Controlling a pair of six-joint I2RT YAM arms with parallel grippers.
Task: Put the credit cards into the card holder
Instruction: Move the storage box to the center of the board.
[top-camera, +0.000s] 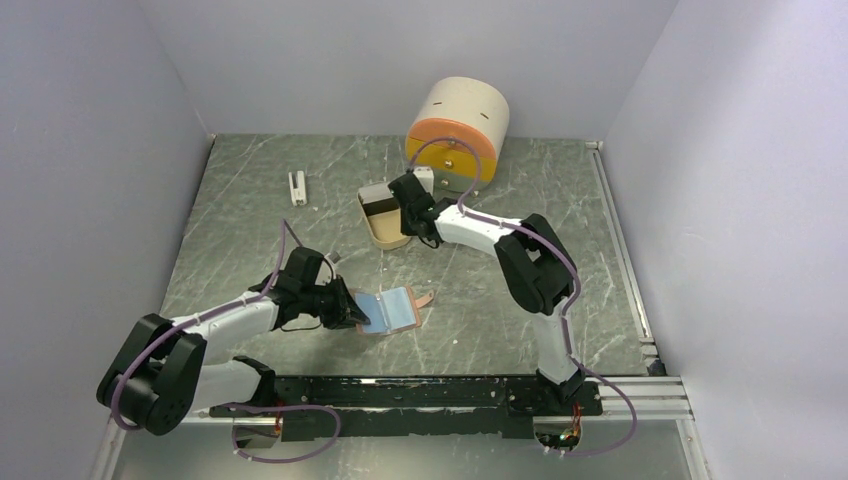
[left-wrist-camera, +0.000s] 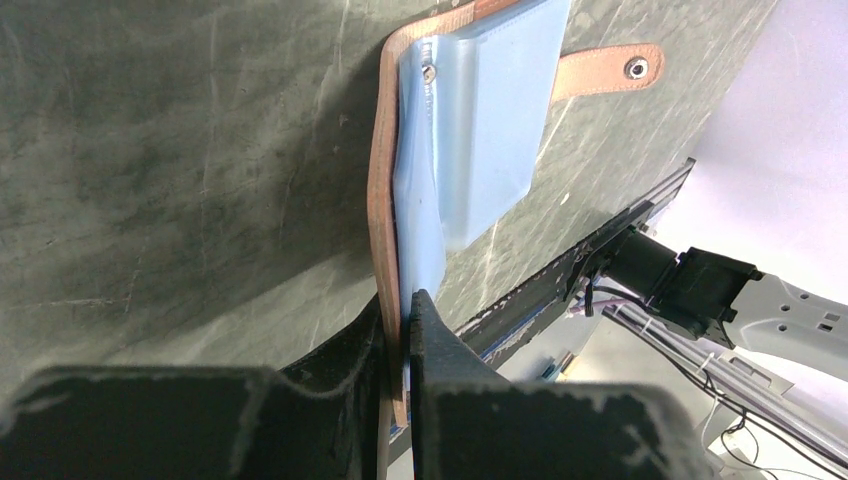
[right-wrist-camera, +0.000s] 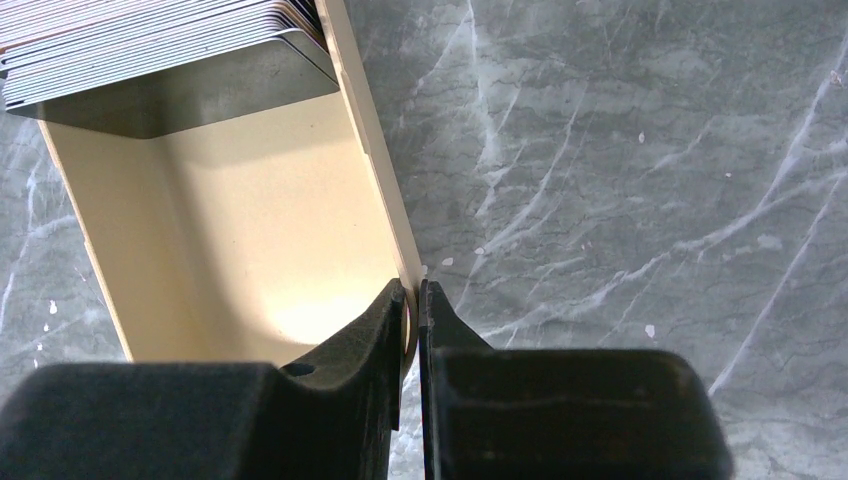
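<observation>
**Both arms brace; no card picked up yet**

The step in hand looks like setup. The left gripper (left-wrist-camera: 405, 308) is clamped on the near edge of the salmon-pink leather-like folding card holder (left-wrist-camera: 380, 190). The holder lies open on the grey-green marbled worktop (top-camera: 250, 230), with its clear bluish pockets facing up and its snap strap (left-wrist-camera: 610, 68) stretched out flat.

The right gripper (right-wrist-camera: 413, 297) is pinched together on the thin side wall of the beige oval plastic tray (right-wrist-camera: 365, 130), well apart from the holder. The thin grey-white and dark plastic credit cards (right-wrist-camera: 150, 50) sit stacked inside the tray at its far end. None is in the holder's pockets, so the task is probably at its start.

The next move likely calls for the right gripper to let go of the wall, take a single card off the stack, and carry it to a pocket mouth while the left keeps the holder pinned.

- **Card holder:** one.
- **Tray:** one.
- **Cards:** one stack of many, their edges too fine to count.
- **Other things:** one small white upright block (top-camera: 297, 187) and one round cream-and-orange container (top-camera: 458, 125), both at the back.
</observation>
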